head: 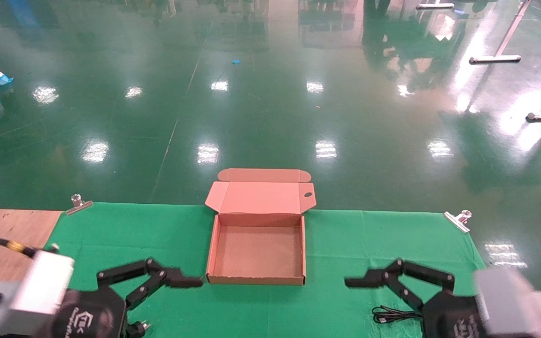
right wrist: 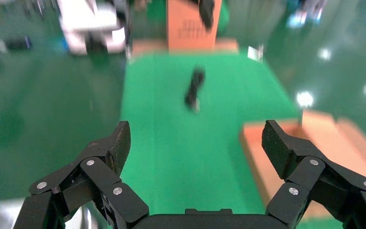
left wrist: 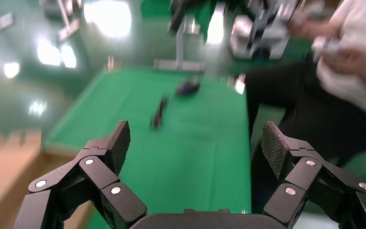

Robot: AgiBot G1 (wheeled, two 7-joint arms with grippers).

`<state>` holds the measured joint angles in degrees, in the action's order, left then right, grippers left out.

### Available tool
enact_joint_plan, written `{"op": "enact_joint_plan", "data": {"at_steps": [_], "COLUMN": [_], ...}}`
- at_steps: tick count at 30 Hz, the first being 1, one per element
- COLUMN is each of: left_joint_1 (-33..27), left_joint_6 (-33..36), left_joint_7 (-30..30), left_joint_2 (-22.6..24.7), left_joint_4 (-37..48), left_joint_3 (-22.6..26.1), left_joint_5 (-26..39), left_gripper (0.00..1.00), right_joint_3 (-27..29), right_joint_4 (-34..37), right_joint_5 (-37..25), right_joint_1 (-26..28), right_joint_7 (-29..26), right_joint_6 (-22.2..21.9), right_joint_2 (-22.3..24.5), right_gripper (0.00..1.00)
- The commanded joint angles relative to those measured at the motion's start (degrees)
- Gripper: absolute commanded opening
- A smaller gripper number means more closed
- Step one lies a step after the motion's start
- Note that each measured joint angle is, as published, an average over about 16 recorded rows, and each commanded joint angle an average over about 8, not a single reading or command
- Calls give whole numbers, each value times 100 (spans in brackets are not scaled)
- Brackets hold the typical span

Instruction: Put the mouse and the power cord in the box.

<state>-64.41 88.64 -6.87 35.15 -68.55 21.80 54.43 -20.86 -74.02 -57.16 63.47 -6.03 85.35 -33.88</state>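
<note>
Mostly hidden power cord, mouse blurred

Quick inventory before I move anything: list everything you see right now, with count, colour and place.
box: one, brown cardboard, lid open, empty, centre of the cloth at its far edge.
mouse: one, black, on the cloth on the robot's right side; its thin cable lies near the right gripper.
power cord: one, black bundle, on the cloth on the left side; its plug shows beside the left gripper.
cloth: one, green, covering the table.
clips: at least three, metal, at the cloth's far corners and near right corner.
left gripper: open, left of the box.
right gripper: open, right of the box.
</note>
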Motion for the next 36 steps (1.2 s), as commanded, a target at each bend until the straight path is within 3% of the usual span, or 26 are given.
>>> {"op": "enact_joint_plan", "data": {"at_steps": [1, 12, 20, 27, 36], "left_joint_1": [-68, -791, -1407, -1817, -2169], "left_joint_6": [45, -103, -775, -1420, -1730], "left_joint_7": [103, 756, 1403, 1982, 2904], "left_joint_2": [-1, 263, 715, 1284, 1769], "left_joint_4": [166, 1159, 1990, 2820, 4206], "left_joint_3": [104, 986, 1594, 1974, 2113], "left_joint_5": [259, 2352, 4104, 5087, 5330], "left_gripper": [100, 100, 100, 100, 100], "right_joint_3": [-113, -1091, -1766, -2123, -2275], "right_joint_4": [-15, 45, 801, 2012, 3743], "right_joint_5": [-342, -3166, -4834, -5557, -5885], "right_joint_1": [66, 847, 1440, 1690, 1978], "right_joint_7": [69, 200, 400, 938, 1848], "right_joint_6": [7, -280, -429, -797, -1590], "right_joint_2": [31, -464, -1190, -1806, -2531], "right_gripper": [100, 100, 100, 100, 100]}}
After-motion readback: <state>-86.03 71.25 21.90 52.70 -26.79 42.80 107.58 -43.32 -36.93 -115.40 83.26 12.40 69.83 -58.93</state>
